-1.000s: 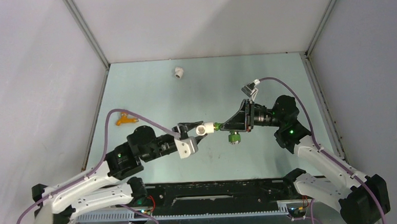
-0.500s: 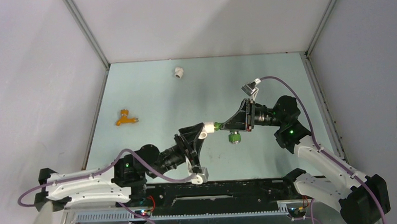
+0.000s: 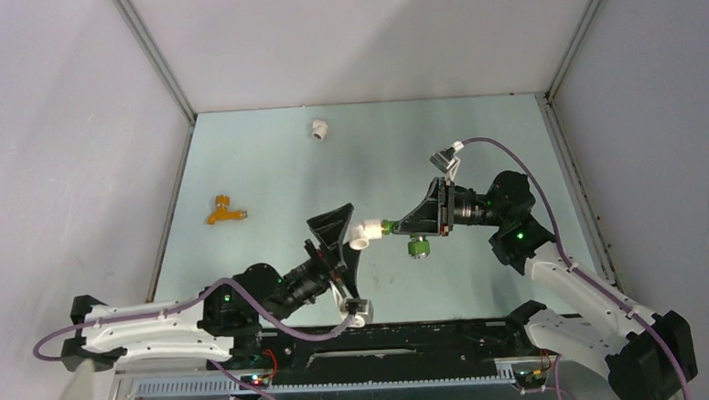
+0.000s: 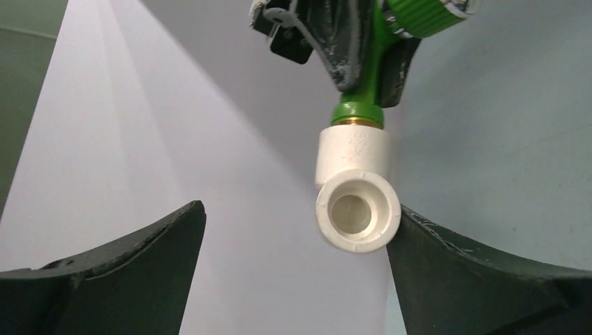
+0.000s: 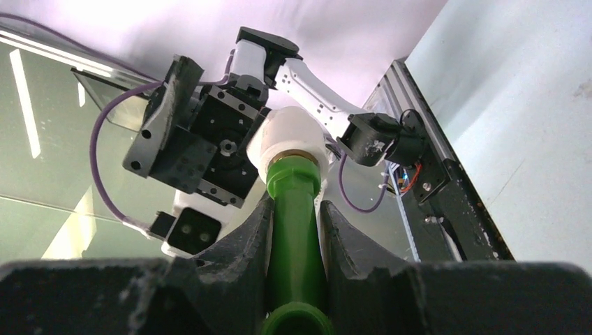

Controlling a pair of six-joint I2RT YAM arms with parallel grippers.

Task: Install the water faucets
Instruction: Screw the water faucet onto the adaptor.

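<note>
Orange plastic comes first: the orange faucet (image 3: 226, 212) lies flat on the surface (image 3: 267, 168) at the far left, well apart from both my arms. Its long axis runs roughly left to right and its short handle sticks toward the back wall; which end is the spout is too small to tell. Further back sits a spare white elbow (image 3: 320, 128), alone. Nearer the middle, my left jaws stand wide apart, one on either side of the fitted white elbow (image 4: 357, 202), clamping nothing. The right one is just beside the elbow's rim, and I cannot tell whether it touches. That elbow sits on the end of the green faucet (image 5: 294, 202), a brass ring (image 4: 357, 121) showing at the joint, and its open socket faces my left wrist. The green faucet is held clear of the surface, its long axis about level and running left to right. Its fitted end points left toward my left arm, and its round knob (image 3: 416, 246) hangs to the near side. My right jaws are clamped on its green body. I judge the task about half done: one faucet is joined, though I cannot see how tightly, and the orange one is not yet installed.
</note>
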